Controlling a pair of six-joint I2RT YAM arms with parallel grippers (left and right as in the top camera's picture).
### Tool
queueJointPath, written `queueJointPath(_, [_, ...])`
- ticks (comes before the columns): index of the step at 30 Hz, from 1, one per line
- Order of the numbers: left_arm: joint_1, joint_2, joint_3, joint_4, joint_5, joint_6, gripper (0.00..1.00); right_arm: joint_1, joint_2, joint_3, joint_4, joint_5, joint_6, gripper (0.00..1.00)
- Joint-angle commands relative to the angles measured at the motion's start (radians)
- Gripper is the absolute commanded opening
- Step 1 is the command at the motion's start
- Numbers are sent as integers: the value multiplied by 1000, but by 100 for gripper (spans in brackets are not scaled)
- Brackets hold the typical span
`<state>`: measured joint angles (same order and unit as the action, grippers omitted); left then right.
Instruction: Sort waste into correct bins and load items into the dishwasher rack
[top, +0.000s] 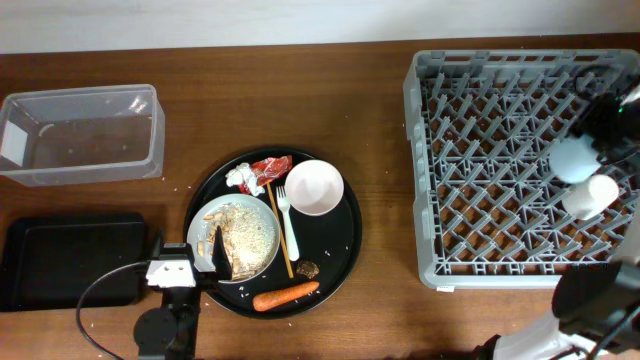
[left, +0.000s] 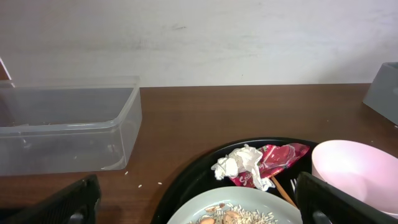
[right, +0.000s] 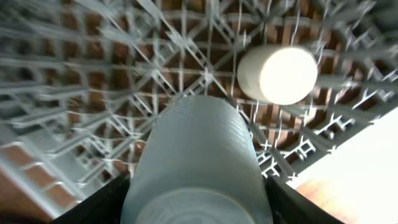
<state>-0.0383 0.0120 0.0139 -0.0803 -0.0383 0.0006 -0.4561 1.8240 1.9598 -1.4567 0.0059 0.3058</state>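
Pale blue cup (right: 196, 168), clamped in your right end effector (right: 196, 200), hangs over the dishwasher rack (top: 412, 150) near its right edge, white cup (top: 590, 195) lying just beside it; bare pegs (top: 480, 120) spread leftward. Your left end effector (left: 202, 210) gapes wide at the rim of the white plate (top: 240, 235).

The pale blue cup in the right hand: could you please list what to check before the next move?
1. Pale blue cup gripped in the right hand: ok.
2. Cup over the dishwasher rack: ok.
3. Cup apart from the white cup, judged from the right wrist view: ok.
4. Cup resting on the pegs: cannot tell.
5. Cup's mouth facing down: cannot tell.
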Motion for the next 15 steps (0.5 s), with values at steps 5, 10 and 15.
queueJointPath(5, [-5,-5,-5,0,-7,15,99,3,18,-197,73,-58,-15,66])
queueJointPath(10, [-5,-5,-5,0,-7,15,99,4,18,-230,101,-58,-18,82])
queueJointPath(15, [-5,-5,-5,0,-7,15,99,5,11,-228,94,-135,-24,85])
